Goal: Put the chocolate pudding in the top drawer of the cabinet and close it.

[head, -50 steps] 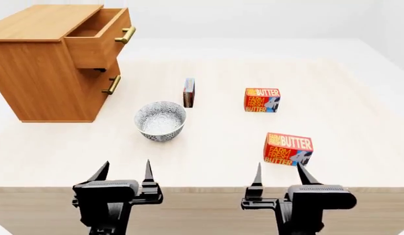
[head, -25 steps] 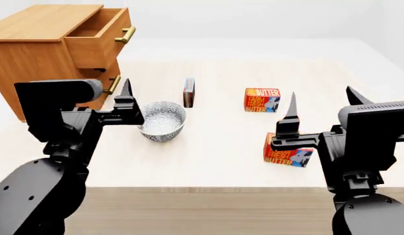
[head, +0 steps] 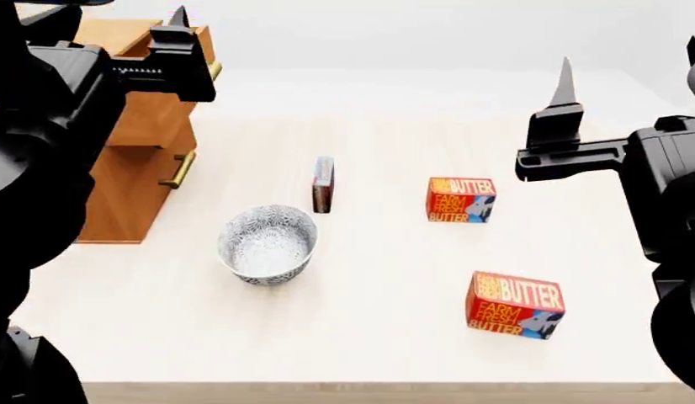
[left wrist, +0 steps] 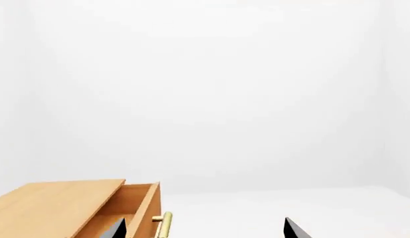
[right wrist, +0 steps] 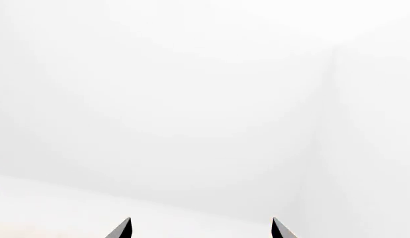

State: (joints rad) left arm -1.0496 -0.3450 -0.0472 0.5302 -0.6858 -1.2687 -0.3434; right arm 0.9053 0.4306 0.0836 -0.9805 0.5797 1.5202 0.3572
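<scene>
Upright on edge, the chocolate pudding (head: 323, 183) — thin, red-brown, blue-topped — both end effectors wide, empty.

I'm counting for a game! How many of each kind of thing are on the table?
Butter boxes: 2
Chocolate pudding: 1
Bowl: 1
Cabinet: 1
Total: 5

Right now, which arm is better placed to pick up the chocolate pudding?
Probably the left: the chocolate pudding stands left of centre, nearer the left gripper; the right gripper is raised beyond both butter boxes.
</scene>
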